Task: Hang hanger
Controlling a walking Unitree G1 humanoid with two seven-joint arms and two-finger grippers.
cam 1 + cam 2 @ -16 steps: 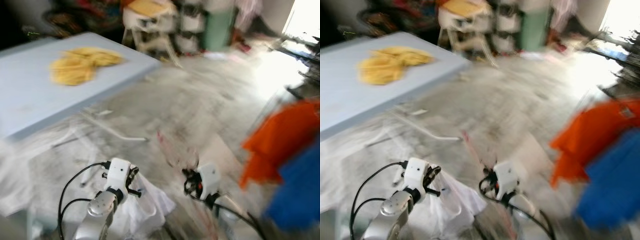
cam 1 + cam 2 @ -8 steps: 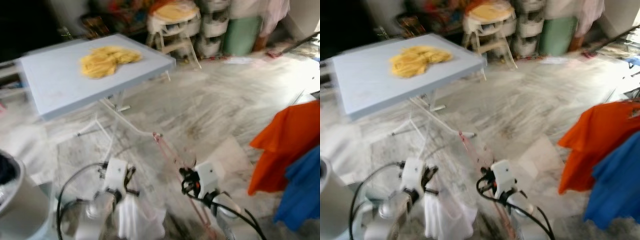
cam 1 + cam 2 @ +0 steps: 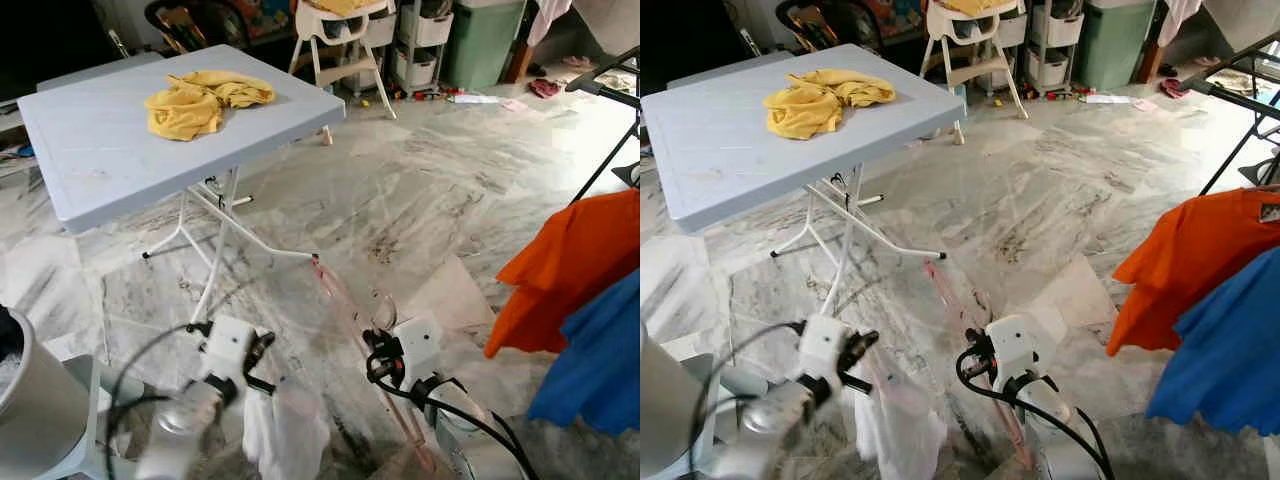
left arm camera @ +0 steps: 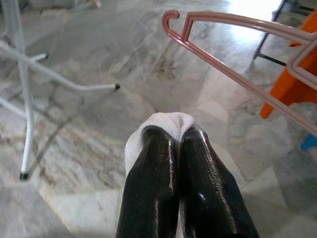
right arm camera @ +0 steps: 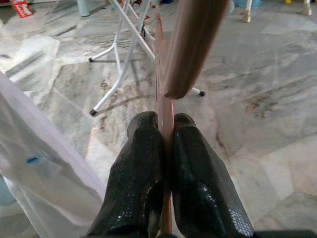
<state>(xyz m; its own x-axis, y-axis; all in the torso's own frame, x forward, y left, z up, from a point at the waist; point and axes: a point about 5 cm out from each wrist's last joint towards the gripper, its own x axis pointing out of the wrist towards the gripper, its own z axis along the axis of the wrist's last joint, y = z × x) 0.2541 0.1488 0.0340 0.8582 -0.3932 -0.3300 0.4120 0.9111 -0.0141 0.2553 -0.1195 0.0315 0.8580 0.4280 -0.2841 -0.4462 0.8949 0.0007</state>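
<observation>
My right gripper (image 5: 166,119) is shut on a thin pink hanger (image 5: 165,87), low at the front centre over the marble floor. The hanger (image 3: 335,298) reaches forward and left from that gripper (image 3: 378,350), one shoulder end far from me. My left gripper (image 4: 178,131) is shut on a white garment (image 4: 161,119), which hangs below it (image 3: 285,435) just left of the hanger. In the left wrist view the hanger (image 4: 233,77) crosses above the fingers. At the right, an orange shirt (image 3: 1190,270) and a blue shirt (image 3: 1225,360) hang on a black drying rack (image 3: 610,90).
A light blue folding table (image 3: 100,150) with a yellow cloth (image 3: 205,98) stands at the left; its white legs spread over the floor ahead. A grey bin (image 3: 30,400) is at my near left. A high chair (image 3: 335,40) and storage bins line the far wall.
The camera has swung and steadied, so the table and shirts have shifted in the picture and look sharp. Both grippers keep the same hold, on the white garment and the hanger.
</observation>
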